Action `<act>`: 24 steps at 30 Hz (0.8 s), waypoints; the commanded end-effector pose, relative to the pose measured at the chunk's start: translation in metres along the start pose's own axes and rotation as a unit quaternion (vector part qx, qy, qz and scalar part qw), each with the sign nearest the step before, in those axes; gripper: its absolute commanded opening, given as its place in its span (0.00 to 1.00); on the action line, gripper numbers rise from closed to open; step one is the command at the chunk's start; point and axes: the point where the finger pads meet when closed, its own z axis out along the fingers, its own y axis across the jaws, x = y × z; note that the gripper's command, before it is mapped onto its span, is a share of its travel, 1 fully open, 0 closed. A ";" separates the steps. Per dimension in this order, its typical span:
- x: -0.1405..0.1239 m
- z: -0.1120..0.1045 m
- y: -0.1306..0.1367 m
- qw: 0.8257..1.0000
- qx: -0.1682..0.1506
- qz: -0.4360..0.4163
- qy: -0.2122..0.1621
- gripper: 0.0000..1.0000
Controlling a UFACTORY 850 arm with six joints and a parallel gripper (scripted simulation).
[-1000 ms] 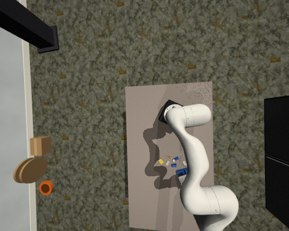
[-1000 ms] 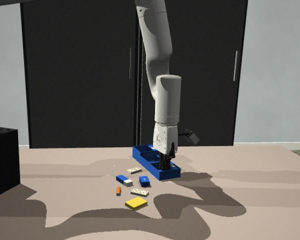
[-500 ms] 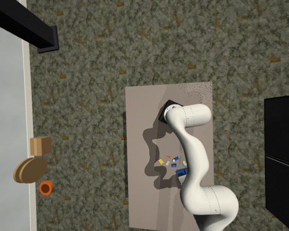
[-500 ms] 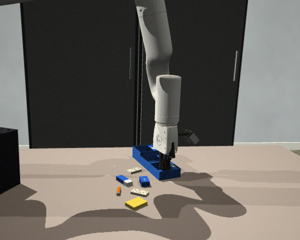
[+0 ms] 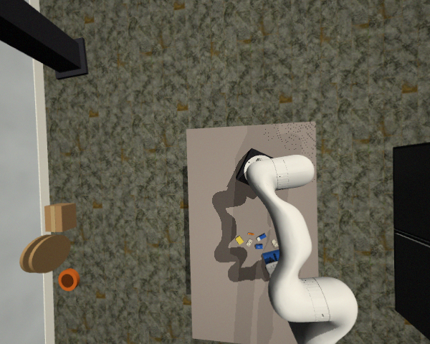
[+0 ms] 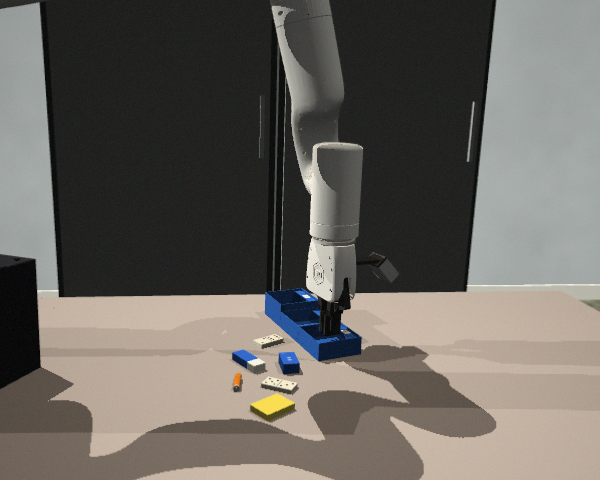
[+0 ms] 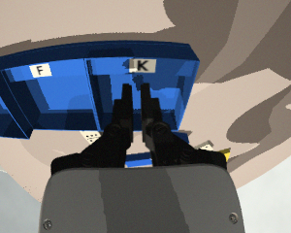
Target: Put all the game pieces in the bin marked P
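Note:
A blue bin [image 6: 312, 322] with several compartments lies on the table; it also shows in the overhead view [image 5: 271, 256]. In the wrist view I read the labels F [image 7: 40, 70] and K [image 7: 142, 65]; no P label is in sight. My gripper [image 6: 329, 328] points straight down with its fingertips inside the near-end compartment marked K [image 7: 136, 88]. The fingers are partly open with nothing visible between them. Two white dominoes lie on the table in front of the bin, one close to it [image 6: 268, 339] and one nearer the camera [image 6: 279, 383].
Beside the dominoes lie a blue-and-white eraser [image 6: 248, 360], a small blue block [image 6: 288, 362], an orange cylinder [image 6: 236, 381] and a yellow block [image 6: 272, 406]. A black box [image 6: 5, 320] stands at the table's left edge. The arm hides part of the bin from above.

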 end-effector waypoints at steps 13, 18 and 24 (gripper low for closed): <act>0.001 -0.030 0.000 1.000 0.000 0.000 0.001 0.07; 0.001 -0.048 0.000 1.000 0.000 0.000 0.001 0.07; 0.001 -0.048 0.000 1.000 0.000 0.000 0.001 0.07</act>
